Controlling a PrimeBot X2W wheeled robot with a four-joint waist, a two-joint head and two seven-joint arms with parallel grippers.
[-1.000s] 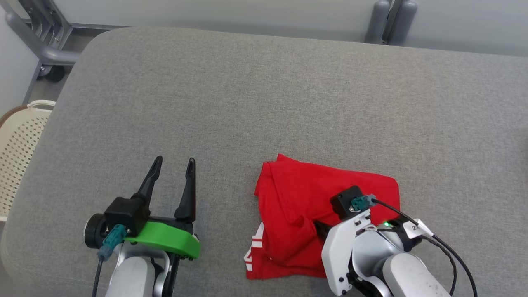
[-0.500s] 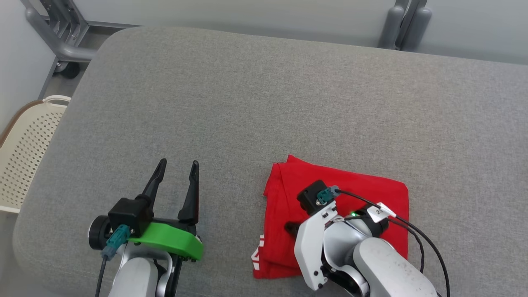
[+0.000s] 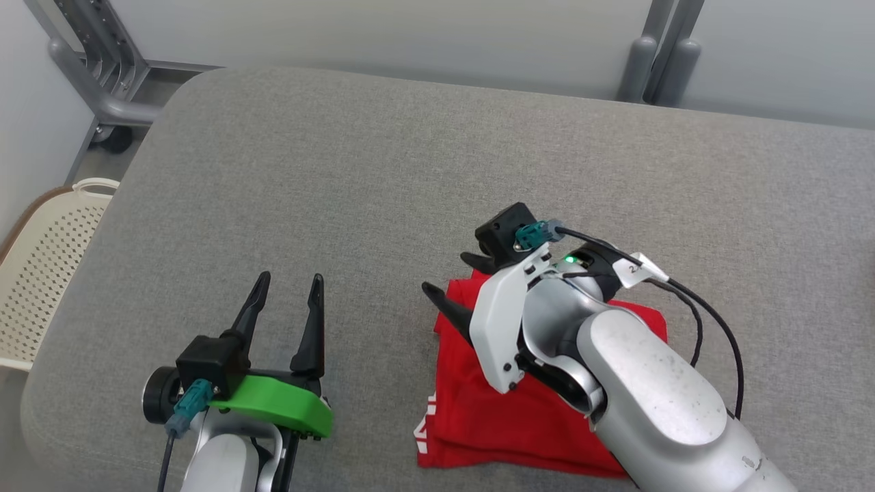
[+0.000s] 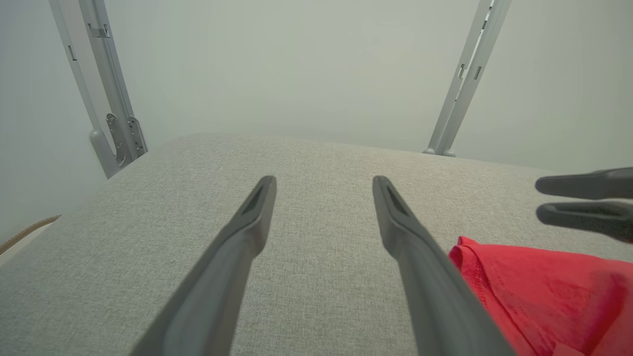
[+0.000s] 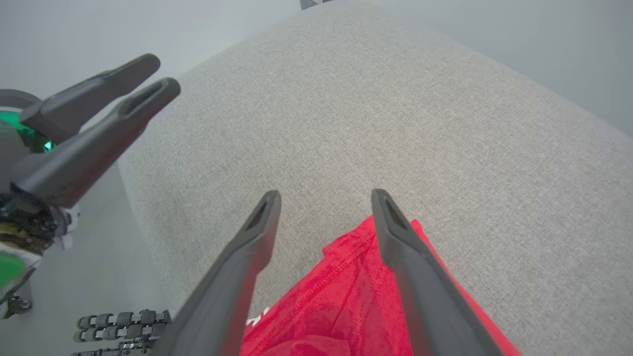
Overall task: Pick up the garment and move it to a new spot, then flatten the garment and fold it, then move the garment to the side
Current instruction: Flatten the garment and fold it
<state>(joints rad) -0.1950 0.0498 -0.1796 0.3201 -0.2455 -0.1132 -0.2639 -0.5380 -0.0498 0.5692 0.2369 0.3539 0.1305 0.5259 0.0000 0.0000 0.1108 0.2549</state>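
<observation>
The red garment (image 3: 519, 417) lies folded on the grey padded table (image 3: 342, 171), near its front edge, with white print at its lower left corner. My right gripper (image 3: 448, 275) hovers over the garment's far left corner, open, with nothing between its fingers; its arm covers the garment's middle. In the right wrist view the right gripper (image 5: 324, 198) points past the garment's (image 5: 346, 306) edge at bare table. My left gripper (image 3: 287, 280) stands open to the left of the garment, apart from it. In the left wrist view the left gripper (image 4: 324, 182) frames bare fabric, with the garment (image 4: 544, 291) at the lower right.
A cream perforated basket (image 3: 41, 260) stands on the floor off the table's left edge. Grey metal frame legs rise behind the table at the far left (image 3: 102, 89) and far right (image 3: 656, 61). Bare grey table stretches behind and to the right of the garment.
My right gripper has opened, let go of the garment and risen toward its far left corner. The garment now lies flat. The head camera has shifted a little; the left gripper has stayed put.
</observation>
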